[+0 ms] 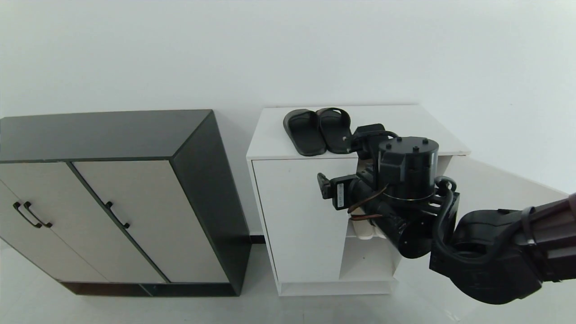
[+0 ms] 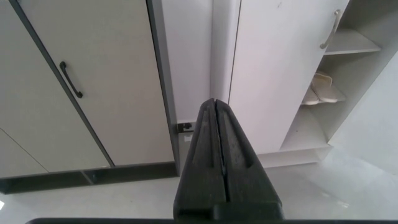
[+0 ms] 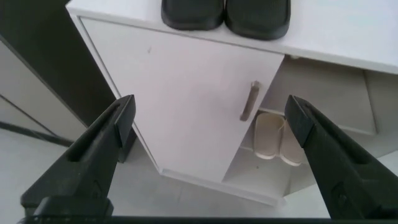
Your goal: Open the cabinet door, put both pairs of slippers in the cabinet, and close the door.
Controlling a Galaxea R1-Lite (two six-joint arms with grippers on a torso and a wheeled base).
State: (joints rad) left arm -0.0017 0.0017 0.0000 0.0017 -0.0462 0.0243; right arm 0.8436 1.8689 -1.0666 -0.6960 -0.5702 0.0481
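A pair of black slippers point(image 1: 317, 130) point(image 3: 225, 11) lies on top of the white cabinet point(image 1: 405, 123). Its door point(image 1: 299, 216) point(image 3: 186, 106) covers the left part, handle point(image 3: 249, 101) point(image 2: 329, 28) at its right edge. Beside the handle the compartment shows open shelves, and a pair of white slippers point(image 1: 365, 230) point(image 3: 277, 137) point(image 2: 323, 90) rests on the middle one. My right gripper point(image 1: 345, 162) point(image 3: 209, 106) hangs open in front of the door's upper part, just below the black slippers, holding nothing. My left gripper point(image 2: 215, 109) is shut and empty, held out in front of the two cabinets.
A dark cabinet point(image 1: 112, 198) with pale doors and black handles point(image 2: 70, 79) stands left of the white one, a narrow gap between them. Both stand against a plain wall. Bare floor point(image 1: 288, 310) lies in front.
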